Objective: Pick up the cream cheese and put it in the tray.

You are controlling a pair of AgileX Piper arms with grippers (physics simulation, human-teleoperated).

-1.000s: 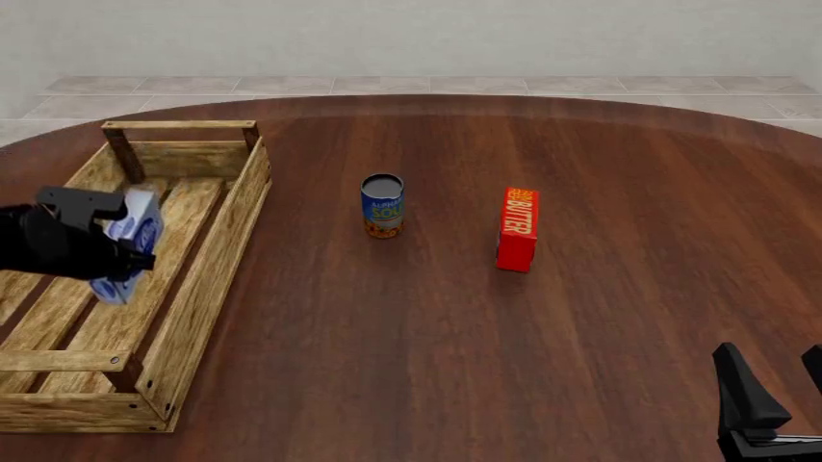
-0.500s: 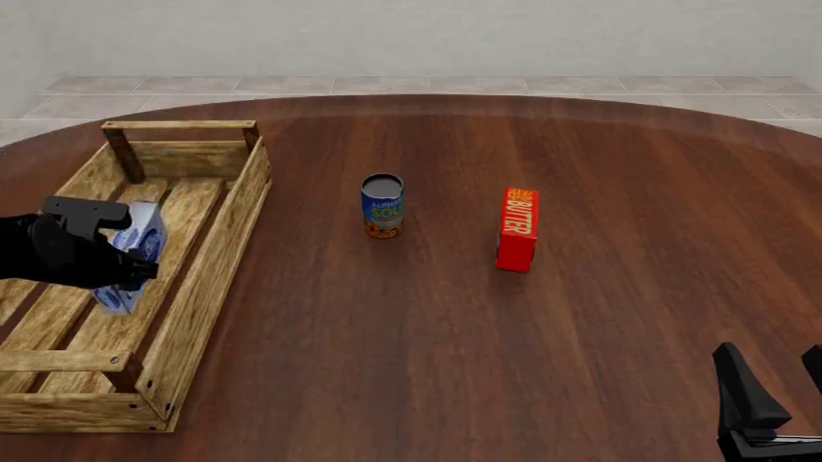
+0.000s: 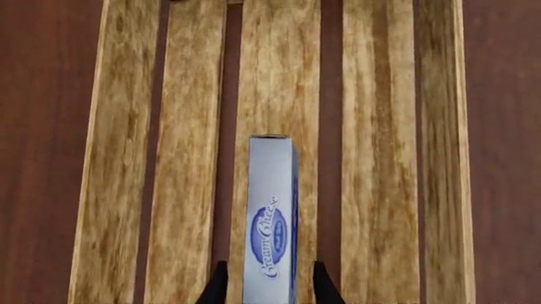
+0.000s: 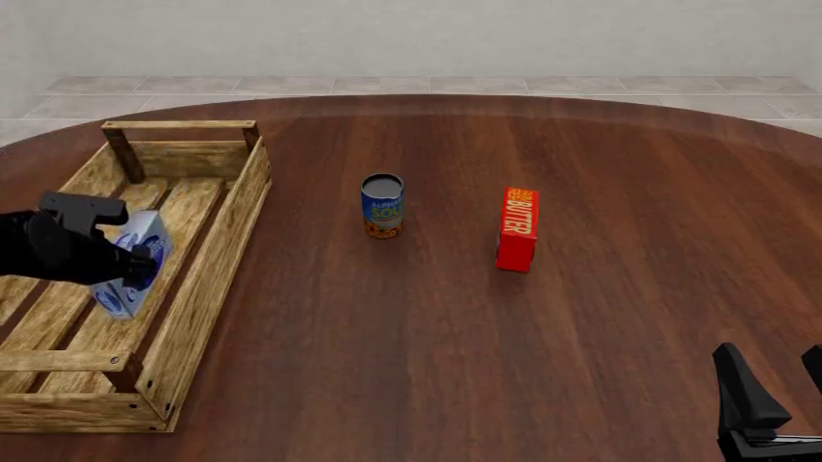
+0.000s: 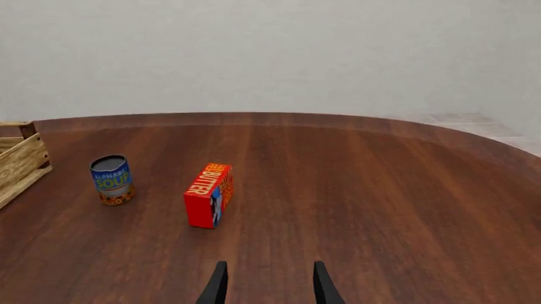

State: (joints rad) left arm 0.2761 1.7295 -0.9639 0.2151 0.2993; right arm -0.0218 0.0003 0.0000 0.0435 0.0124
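Having let go of the small flat white-and-light-blue cream cheese box [image 4: 133, 262] on the slatted floor of the large light-wood tray [image 4: 206, 274], the black left gripper [image 4: 108, 252] sits at about 9 o'clock in the front view. Its two fingers flank the box's narrow edges, open, in the left wrist view, where the box [image 3: 270, 221] stands on edge with its dark blue oval logo showing, lined up along the middle slat of the tray [image 3: 376, 158]. From the front the box leans a little and lies inside the tray's walls, nearer the long wall on the table's inner side than the far handle bar.

At roughly 12 o'clock from the table's middle stands the upright blue soup can [image 4: 381, 205], and just toward 3 o'clock of it stands the red-orange butter box [image 4: 518, 229], the two apart from each other and well apart from the tray. The right gripper [image 4: 775, 390] rests at about 5 o'clock, its fingers spread and holding nothing; its wrist view shows the can [image 5: 111, 180] and butter box [image 5: 209, 194] on the dark brown wooden table [image 4: 514, 337], beyond the parted fingertips [image 5: 218, 285]
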